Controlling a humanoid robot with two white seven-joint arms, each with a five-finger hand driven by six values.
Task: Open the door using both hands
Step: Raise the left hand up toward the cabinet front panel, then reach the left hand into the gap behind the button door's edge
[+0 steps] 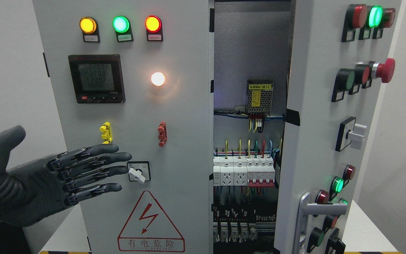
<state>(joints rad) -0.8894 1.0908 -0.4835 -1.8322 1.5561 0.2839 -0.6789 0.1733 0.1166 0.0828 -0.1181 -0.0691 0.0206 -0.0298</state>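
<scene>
A grey electrical cabinet fills the head view. Its left door [182, 116] is closed and flat toward me, carrying four lit lamps, a digital meter [96, 78] and a rotary switch [138, 171]. The right door [315, 123] stands swung open, seen at an angle, with a silver handle [307, 215] low down. Between the doors the inside shows breakers and sockets [245, 169]. My left hand [65, 176], dark grey, is at the lower left in front of the left door, fingers stretched out flat toward the rotary switch, thumb raised, holding nothing. The right hand does not show.
The open right door carries push buttons, a red mushroom stop button [386, 70] and a white knob [356, 135] sticking out toward me. A power supply [259, 97] and coloured wires sit inside. The cabinet stands on a white surface [368, 233]; a white wall lies behind.
</scene>
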